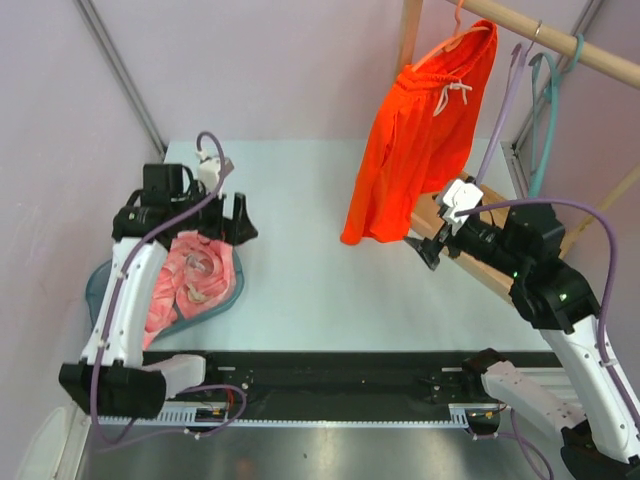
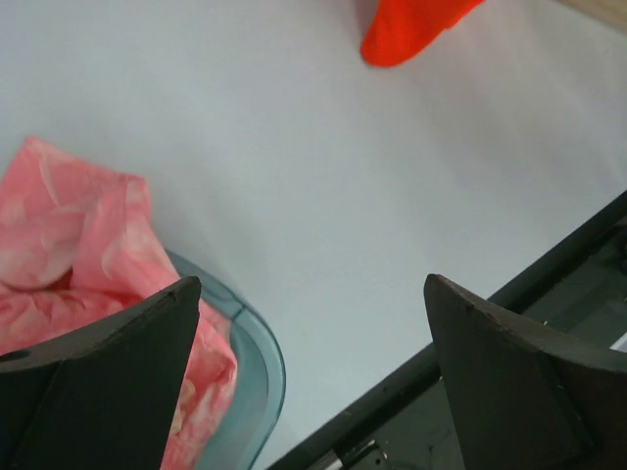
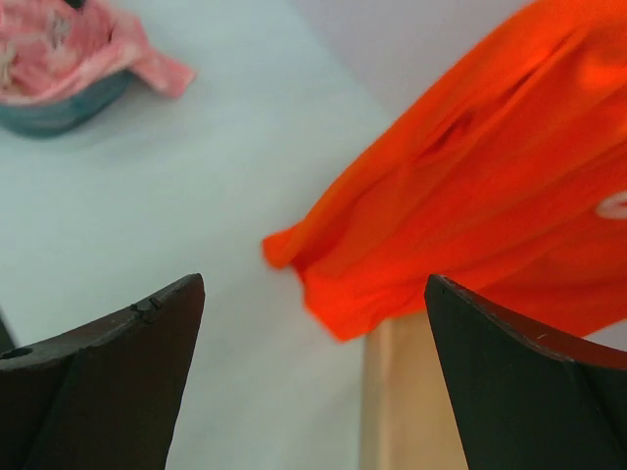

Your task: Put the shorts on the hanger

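The orange-red shorts [image 1: 415,140] hang from the thin orange hanger [image 1: 459,20], whose hook sits on the wooden rail [image 1: 570,45] at the back right. The white drawstring shows near the waistband. The shorts' lower hem hangs well above the table. My right gripper [image 1: 427,250] is open and empty, just below and right of that hem; the right wrist view shows the shorts [image 3: 470,186] ahead of my open right gripper [image 3: 313,289]. My left gripper [image 1: 240,220] is open and empty at the table's left; the left wrist view [image 2: 312,294] shows only the hem tip [image 2: 402,34].
A teal basket [image 1: 95,285] with a pale pink garment [image 1: 190,280] sits at the left, under my left arm. A lilac hanger [image 1: 505,95] and a teal hanger [image 1: 545,120] hang on the rail. A wooden post base [image 3: 407,401] lies under my right gripper.
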Available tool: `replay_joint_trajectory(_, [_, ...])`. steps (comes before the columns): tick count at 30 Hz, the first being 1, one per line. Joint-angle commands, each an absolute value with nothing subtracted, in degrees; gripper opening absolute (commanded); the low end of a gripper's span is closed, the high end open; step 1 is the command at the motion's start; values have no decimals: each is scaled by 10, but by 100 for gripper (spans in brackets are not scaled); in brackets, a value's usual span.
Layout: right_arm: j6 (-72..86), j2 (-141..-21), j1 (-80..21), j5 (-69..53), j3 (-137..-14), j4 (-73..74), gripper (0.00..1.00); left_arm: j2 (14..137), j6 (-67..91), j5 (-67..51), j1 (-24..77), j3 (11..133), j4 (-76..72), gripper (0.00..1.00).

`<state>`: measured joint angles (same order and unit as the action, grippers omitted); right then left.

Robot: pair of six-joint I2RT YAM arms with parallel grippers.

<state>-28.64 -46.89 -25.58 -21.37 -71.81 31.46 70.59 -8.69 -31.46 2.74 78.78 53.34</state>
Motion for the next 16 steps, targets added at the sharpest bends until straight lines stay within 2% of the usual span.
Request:
replay_joint_trajectory(1, [-202,-406,-259,-181,-650,409,100,587,-138,-252,25,717,555,100])
replay_joint_trajectory(8, [-179,-296,-256,-152,-538,436,100,486,-142,-181,25,619,559,100])
replay_joint_trajectory(16, [-171,-242,-233,-140,-518,413,100,432,-153,-121,26,626,561,100])
